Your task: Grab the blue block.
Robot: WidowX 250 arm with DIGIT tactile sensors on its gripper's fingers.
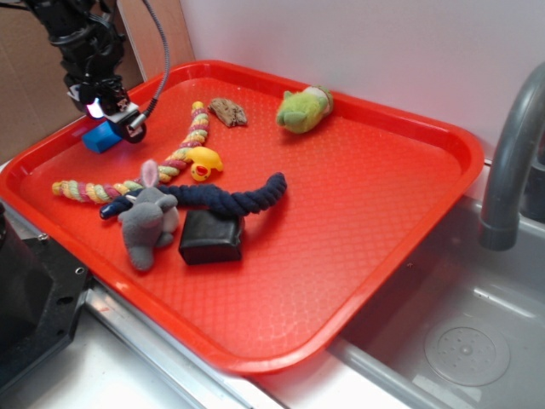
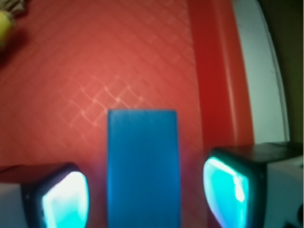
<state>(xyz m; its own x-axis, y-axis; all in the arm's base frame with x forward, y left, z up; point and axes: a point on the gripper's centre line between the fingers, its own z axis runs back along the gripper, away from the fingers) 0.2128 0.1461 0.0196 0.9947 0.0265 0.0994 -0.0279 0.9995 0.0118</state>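
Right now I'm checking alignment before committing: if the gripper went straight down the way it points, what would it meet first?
Most likely the blue block: it lies between the open fingers of the gripper, with red tray beyond. How near it is stays unclear.

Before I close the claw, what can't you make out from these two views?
- Exterior: claw covers part of the blue block; finger contact hidden.
- Wrist: block's near end cut off by the bottom edge; fingers blurred.
- Wrist: yellow thing cut off at left edge.
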